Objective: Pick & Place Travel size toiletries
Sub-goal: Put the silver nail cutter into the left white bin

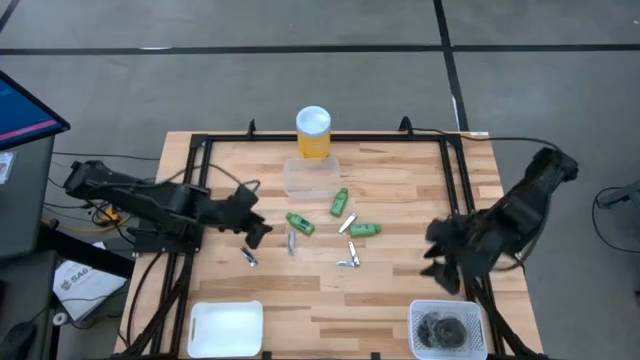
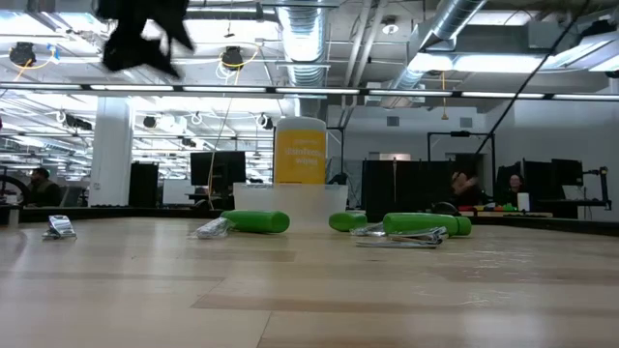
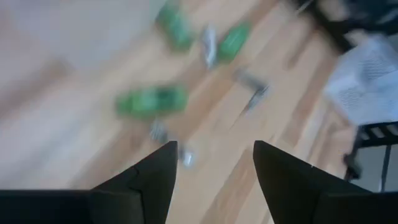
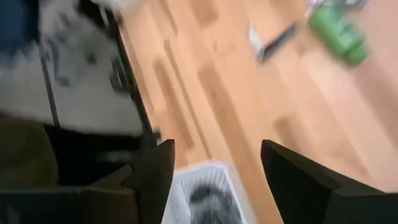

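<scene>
Travel size toiletries, loose lot: three green tubes (image 1: 300, 223), (image 1: 339, 202), (image 1: 364, 230) and several thin silvery metal pieces, among them (image 1: 249, 257), (image 1: 291, 241) and (image 1: 348, 262), lie scattered on the bare wood of the table (image 1: 400, 290) at its middle, in front of a clear tray (image 1: 311, 175) and a tall yellow cylinder (image 1: 313, 132). Dark round pieces already sit in the mesh basket (image 1: 449, 310) at the near right corner; the white bin (image 1: 226, 328) at the near left corner shows no contents. Left gripper (image 1: 258, 230): fingers parted to a medium gap, holding nothing, raised above the table, just left of the cluster. Nearest items to it: the silvery piece close below its tips and the green tube just to its right, whose long axis runs roughly across the table with a slight slant. Right gripper (image 1: 436, 262): fingers spread, empty, positioned near the basket and well apart from the cluster. Judgement: the left arm is much the nearer to the remaining items.
</scene>
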{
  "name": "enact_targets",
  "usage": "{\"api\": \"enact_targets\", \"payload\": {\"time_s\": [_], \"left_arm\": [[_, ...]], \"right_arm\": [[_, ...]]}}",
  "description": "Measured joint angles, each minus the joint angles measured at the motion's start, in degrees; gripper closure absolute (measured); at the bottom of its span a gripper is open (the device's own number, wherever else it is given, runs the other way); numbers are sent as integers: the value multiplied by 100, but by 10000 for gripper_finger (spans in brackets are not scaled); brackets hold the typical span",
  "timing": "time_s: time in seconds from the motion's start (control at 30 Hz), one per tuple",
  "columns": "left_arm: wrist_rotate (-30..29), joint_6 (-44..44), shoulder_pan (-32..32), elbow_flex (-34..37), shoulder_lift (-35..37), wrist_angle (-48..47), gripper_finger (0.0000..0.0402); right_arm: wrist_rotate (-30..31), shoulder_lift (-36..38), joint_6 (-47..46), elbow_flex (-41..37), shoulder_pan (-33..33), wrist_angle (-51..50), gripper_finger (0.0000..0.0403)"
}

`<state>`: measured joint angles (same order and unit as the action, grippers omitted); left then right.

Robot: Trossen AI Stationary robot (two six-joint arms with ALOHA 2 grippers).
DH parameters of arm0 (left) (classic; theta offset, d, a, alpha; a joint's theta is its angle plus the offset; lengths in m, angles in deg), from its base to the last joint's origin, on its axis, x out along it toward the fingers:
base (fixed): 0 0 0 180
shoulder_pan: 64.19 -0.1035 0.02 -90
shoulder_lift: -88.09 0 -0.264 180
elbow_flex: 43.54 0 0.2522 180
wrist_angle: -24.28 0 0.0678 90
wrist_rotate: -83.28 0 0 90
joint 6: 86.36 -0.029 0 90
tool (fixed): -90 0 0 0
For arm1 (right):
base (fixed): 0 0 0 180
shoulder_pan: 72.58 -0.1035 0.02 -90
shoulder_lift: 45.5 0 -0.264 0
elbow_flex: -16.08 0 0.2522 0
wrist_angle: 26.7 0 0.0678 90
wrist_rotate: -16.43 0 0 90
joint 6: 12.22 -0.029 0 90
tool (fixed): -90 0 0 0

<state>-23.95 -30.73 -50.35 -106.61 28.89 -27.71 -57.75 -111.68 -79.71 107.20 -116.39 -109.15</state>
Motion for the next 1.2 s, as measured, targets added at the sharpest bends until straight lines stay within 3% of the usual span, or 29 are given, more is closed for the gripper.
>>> {"api": "enact_targets", "payload": {"time_s": [0.13,0.27,0.4,0.67,0.83,1.2], "left_arm": [[689,846,8,148,-398,-419,205],[1278,1547,116,148,-775,-1144,221],[1312,2801,328,150,-1106,-1765,240],[880,4559,616,148,-1481,-1662,251],[816,4911,599,148,-1698,-1680,220],[1057,5083,557,148,-2557,-1608,81]], "right_arm": [[582,388,-8,0,53,-48,166],[792,542,162,2,145,-271,163],[826,545,309,2,262,-519,163],[828,510,662,2,350,-533,162],[828,508,721,2,350,-527,162],[981,508,811,2,346,-467,162]]}}
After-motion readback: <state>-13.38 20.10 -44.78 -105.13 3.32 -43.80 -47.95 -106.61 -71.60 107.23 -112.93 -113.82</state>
